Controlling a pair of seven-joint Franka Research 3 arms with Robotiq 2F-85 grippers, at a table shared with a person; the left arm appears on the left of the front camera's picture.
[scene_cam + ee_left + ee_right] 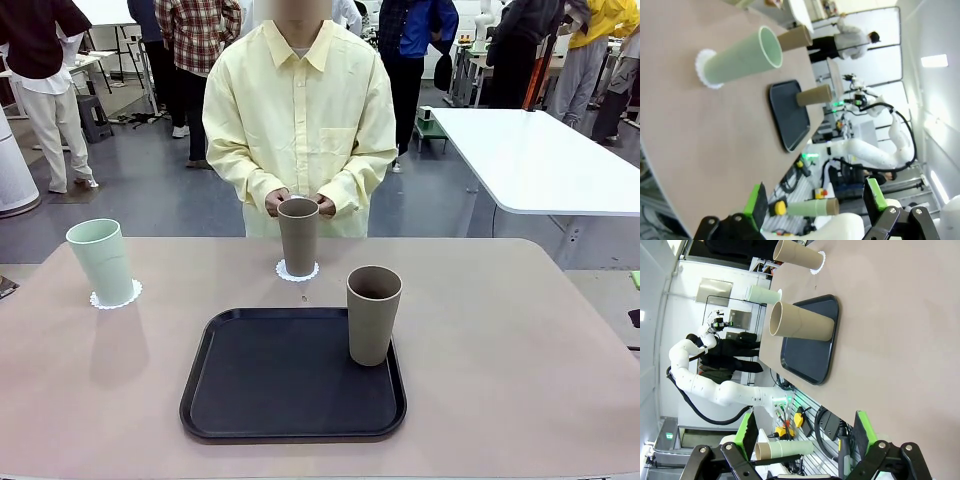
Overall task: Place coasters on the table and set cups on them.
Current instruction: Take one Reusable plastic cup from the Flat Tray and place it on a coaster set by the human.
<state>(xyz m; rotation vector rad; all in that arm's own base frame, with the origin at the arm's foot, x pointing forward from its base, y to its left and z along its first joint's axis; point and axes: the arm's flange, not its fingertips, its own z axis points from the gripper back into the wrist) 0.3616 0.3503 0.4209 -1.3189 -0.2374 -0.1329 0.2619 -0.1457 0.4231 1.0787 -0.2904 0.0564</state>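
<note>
— Pinkish-beige worktop is shared with a person standing at its far edge; how are the cups laid out?
— A mint-green cup is set upright on a coaster at the far left. A taupe cup is stood on a second coaster at the far middle. The person's hands are held behind it with a white paper coaster, presumably so that the coaster can be laid on the worktop.
— And the other taupe cup?
— It is stood upright on the right side of the black tray, near the middle of the worktop. It is judged not yet served, since no coaster is seen under it.
— How are the grippers held?
— The left gripper and the right gripper are both spread wide, with nothing between the green pads. They are held well away from the cups, so room is given to the person.
— Can any writing be read?
— None can be made out. Cups and tray are plain, and no label or brand is shown.
</note>
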